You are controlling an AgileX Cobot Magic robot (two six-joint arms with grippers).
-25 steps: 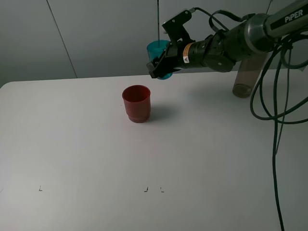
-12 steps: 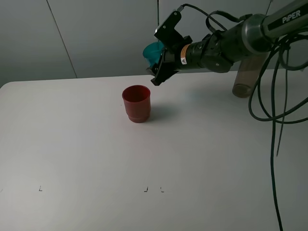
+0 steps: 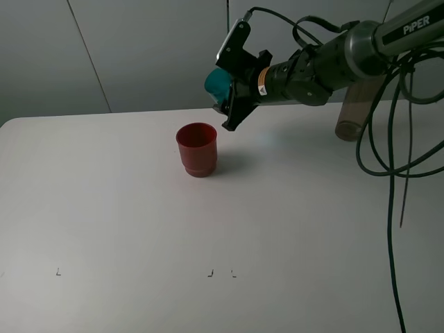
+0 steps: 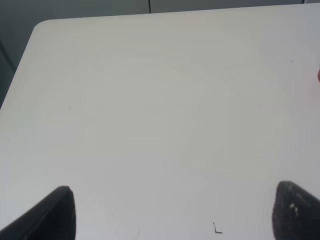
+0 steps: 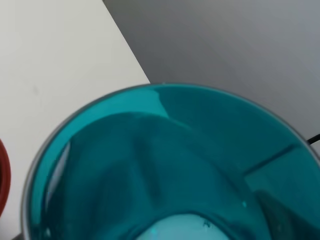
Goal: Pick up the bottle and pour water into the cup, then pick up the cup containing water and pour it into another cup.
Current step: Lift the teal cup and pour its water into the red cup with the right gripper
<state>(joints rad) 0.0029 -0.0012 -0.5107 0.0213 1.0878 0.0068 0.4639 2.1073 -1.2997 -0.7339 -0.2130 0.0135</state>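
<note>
My right gripper (image 3: 227, 94) is shut on the teal translucent cup (image 3: 217, 84) and holds it tilted in the air, above and to the right of the dark red cup (image 3: 197, 148), which stands upright on the white table (image 3: 104, 208). The right wrist view looks into the teal cup's mouth (image 5: 165, 165); a sliver of the red cup's rim (image 5: 3, 175) shows at the edge. The grey-brown bottle (image 3: 357, 111) stands at the back right, partly behind the right arm. My left gripper (image 4: 170, 212) is open and empty over bare table; only its dark fingertips (image 4: 47, 215) show.
Black cables (image 3: 395, 166) hang from the right arm down the right side. Small pencil marks (image 3: 220, 273) sit near the table's front. A grey wall (image 3: 139, 48) stands behind the table.
My right gripper has rolled and tilted the teal cup further toward the red cup, barely shifting. The red cup and bottle have not moved.
</note>
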